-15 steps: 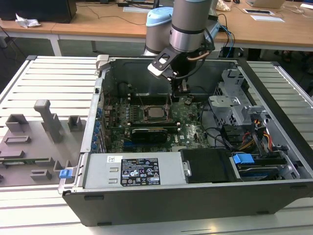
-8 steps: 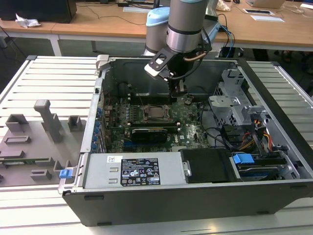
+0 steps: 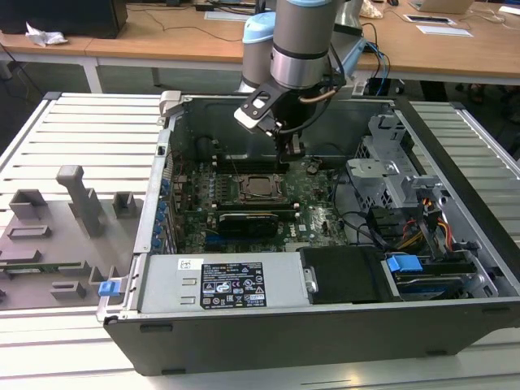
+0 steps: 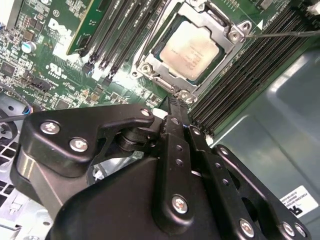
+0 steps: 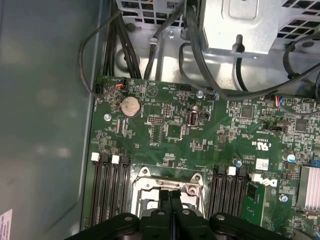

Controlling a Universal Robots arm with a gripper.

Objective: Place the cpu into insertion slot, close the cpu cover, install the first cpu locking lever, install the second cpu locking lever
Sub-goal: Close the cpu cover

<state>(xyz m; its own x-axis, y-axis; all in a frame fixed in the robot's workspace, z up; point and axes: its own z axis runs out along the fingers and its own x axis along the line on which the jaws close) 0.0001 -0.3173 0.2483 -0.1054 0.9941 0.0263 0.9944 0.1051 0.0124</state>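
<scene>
**Inside the open case (image 3: 325,345):** my pincer (image 4: 174,101) hangs low, its two fingers pressed flat together with nothing clamped between them. In the second wrist view the tips sit at a corner of the cover (image 4: 216,19). I cannot tell whether they touch it or hang just above it.

The cpu (image 4: 192,49) lies flat in the slot (image 3: 243,192), silver top up. The cover is down over it, its frame ringing the chip on all sides. By my reading, the placing and the closing are done.

In the exterior view the slot lies just toward the exterior view's left of my tips and a little nearer the camera. That puts me at its far right corner, not over its middle. My arm (image 3: 302,41) comes down from the far side of the case.

A thin wire lever (image 4: 285,34) appears in the second wrist view. It starts at the next corner of the cover along from my tips, and its long axis runs outward across the memory slots (image 4: 260,60). It seems to stand free of its catch, though the latch is too small to judge. The lever is apart from my fingers, with one side of the cover between us.

Around the slot spreads the green board (image 5: 170,130), with black cables (image 5: 90,55) and a grey drive cage (image 5: 240,25) beyond it.
</scene>
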